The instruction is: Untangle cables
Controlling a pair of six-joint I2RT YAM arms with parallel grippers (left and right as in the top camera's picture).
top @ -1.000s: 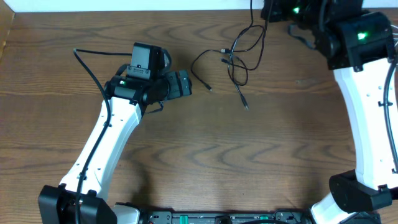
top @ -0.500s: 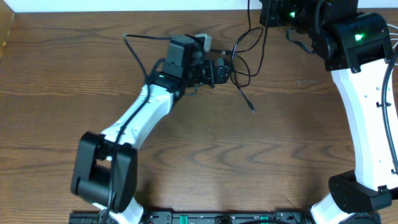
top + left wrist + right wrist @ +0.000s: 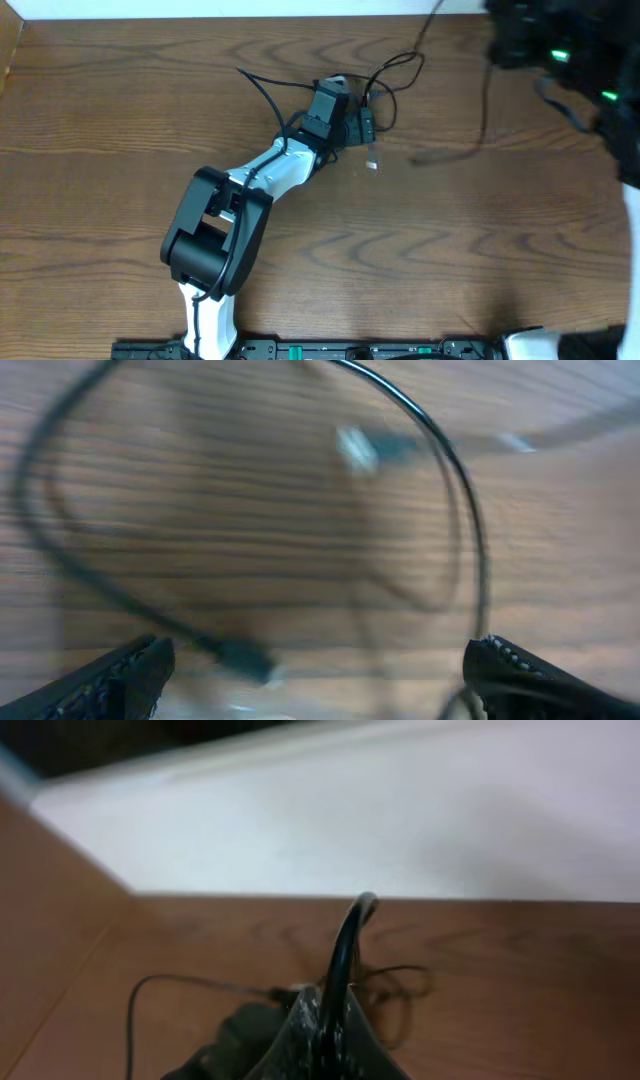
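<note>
1. Two cables lie snarled on the wooden table. Their knot of loops sits just past the tips of the left gripper, slightly off to one side.
2. Its jaws spread wide, the left gripper holds nothing. In the wrist view its fingers frame both lower corners, with a black loop lying on the wood between and ahead of them.
3. A dark plug end lies close to the finger in the lower left corner, its long axis pointing across the gap towards the other finger. A pale plug end lies farther ahead.
4. The right gripper is clamped tight on the black cable. The cable stands almost upright out of the fingertips and curls over at the top, away from the camera.
5. From overhead, one strand leaves the knot and runs diagonally to the table's far edge, on the side of the right arm.
6. A blurred strand stretches from below the right arm back towards the left gripper. It is probably the held black cable, though the smear leaves that unsure.
7. A small pale plug rests just beside the left gripper, apart from the knot.
</note>
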